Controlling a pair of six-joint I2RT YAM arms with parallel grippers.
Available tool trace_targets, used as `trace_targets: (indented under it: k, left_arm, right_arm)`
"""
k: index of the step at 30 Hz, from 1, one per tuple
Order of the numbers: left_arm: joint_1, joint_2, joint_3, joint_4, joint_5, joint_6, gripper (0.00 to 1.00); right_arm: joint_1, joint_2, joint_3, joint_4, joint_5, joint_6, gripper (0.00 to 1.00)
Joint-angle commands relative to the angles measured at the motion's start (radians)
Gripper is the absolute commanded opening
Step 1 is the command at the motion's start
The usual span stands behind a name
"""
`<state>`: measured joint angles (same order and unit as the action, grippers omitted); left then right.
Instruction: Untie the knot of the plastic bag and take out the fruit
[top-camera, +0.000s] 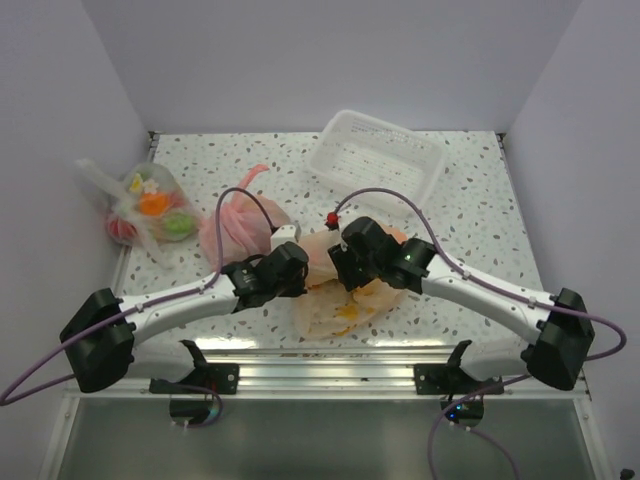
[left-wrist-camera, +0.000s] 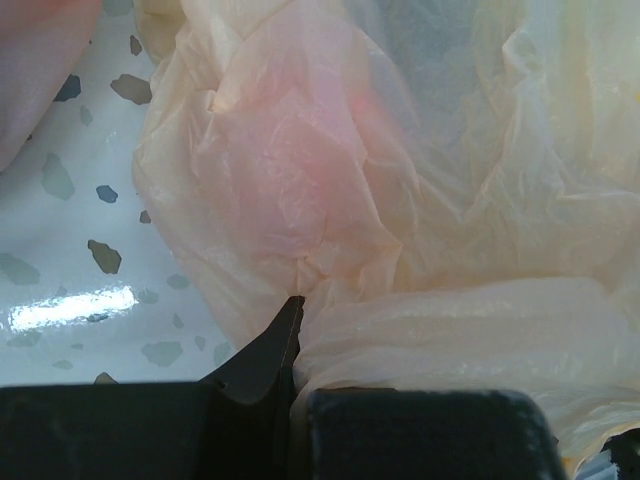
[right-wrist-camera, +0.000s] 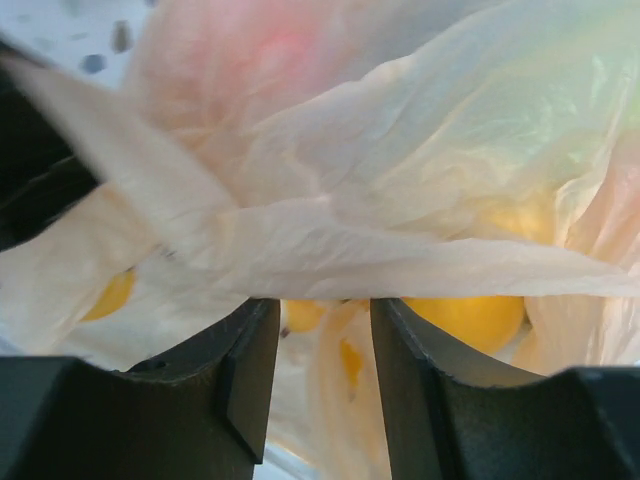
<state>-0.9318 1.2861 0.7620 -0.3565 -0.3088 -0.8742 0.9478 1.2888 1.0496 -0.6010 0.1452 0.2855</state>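
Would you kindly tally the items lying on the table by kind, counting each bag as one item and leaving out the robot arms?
Plastic bags: 3 (clear flower-print bag, pink bag, peach plastic bag)
Clear plastic container: 1
Total: 4

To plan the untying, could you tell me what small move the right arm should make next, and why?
Probably ease the right gripper forward and close on the taut strip of film just beyond its fingertips. It is open, gripping nothing, while the left gripper pinches a fold of the plastic bag, so a second hold would let them pull apart.
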Motion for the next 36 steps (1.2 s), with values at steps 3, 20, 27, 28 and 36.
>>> trace_targets:
  k: [3, 20, 27, 28, 36]
  left_arm:
    - [-0.007, -0.056, -0.01, 0.031, -0.052, 0.001, 0.03]
    - [-0.03, -0.103, -0.072, 0.094, -0.049, -0.075, 0.01]
    - [-0.035, -0.111, -0.069, 0.108, -0.085, -0.126, 0.01]
    - [-0.035, -0.111, -0.069, 0.108, -0.087, -0.129, 0.01]
    - [-0.041, -0.142, -0.099, 0.091, -0.122, -0.157, 0.01]
  right_arm:
    - [-0.173, 0.113, 0.044, 0.061, -0.003, -0.085, 0.42]
    - [-0.351, 0.026, 0.057, 0.124, -0.033, -0.037, 0.78]
    - [-0.288, -0.065, -0.032, 0.001, 0.062, -0.008, 0.8]
    - [-0.287, -0.072, -0.055, -0.011, 0.088, 0.0, 0.8]
    - [-0.328, -0.149, -0.177, -0.161, 0.261, 0.148, 0.18]
